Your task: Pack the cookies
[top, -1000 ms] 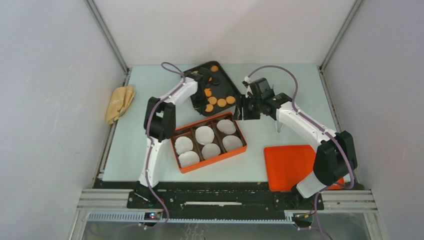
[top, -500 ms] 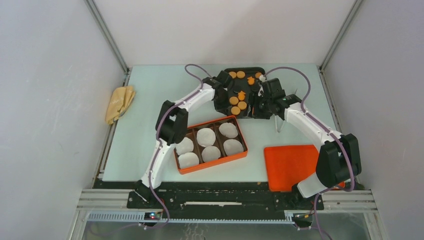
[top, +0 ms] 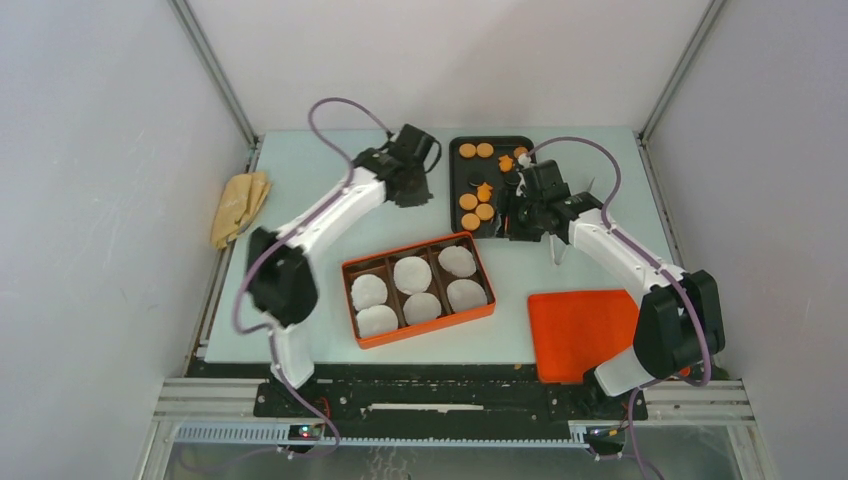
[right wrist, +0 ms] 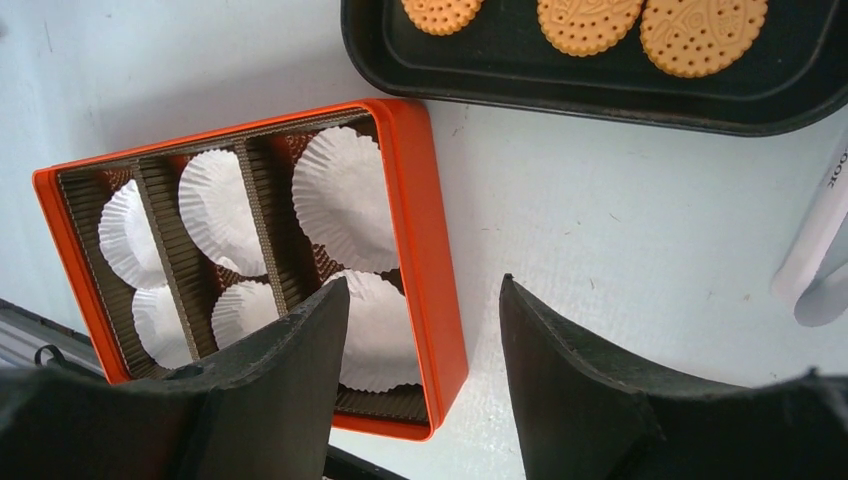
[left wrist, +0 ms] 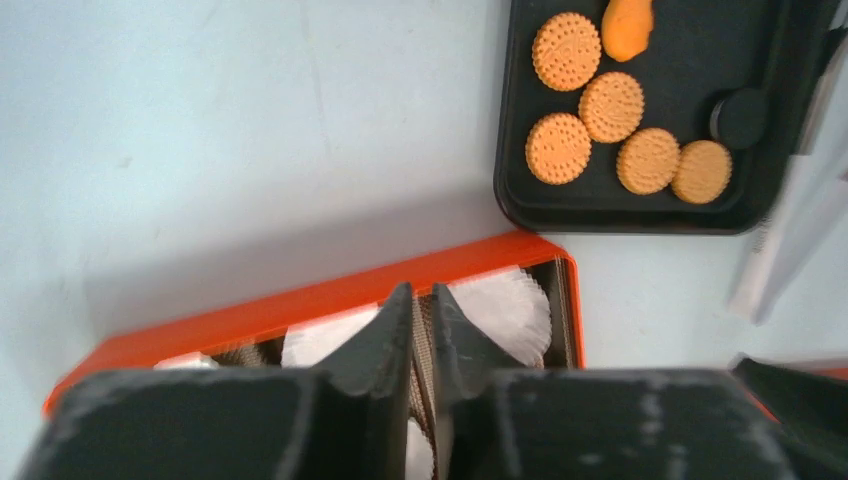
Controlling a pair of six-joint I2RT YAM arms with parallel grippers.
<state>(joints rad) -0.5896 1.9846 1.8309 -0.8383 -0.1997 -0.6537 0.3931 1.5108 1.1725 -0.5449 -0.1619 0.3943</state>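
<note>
Left pincer: narrowed to a thin slit, with nothing between the fingers. It hangs over the table just left of the black tray.
Right pincer: spread wide and empty. It sits at the tray's near right corner.
Cookies: all on the tray, none in the box. The orange discs lie flat in loose clusters, with at least 2 black discs beside them.
Direction: from my right pincer the cookies lie just ahead, toward the far wall. From my left pincer they lie to its right, across the tray rim.
Nearer arm: the right, I judge.
Long axis: the round discs have none, so any wrist angle suits them. The irregular orange piece would want lining up.
Orange box: 3 compartments, each holding 2 white liner cups, no cookie in any. It lies near the tray, on the tray's near side.
Orange lid: flat on the table, right of the box and apart from it.
Stage: packing not yet begun, I judge.
</note>
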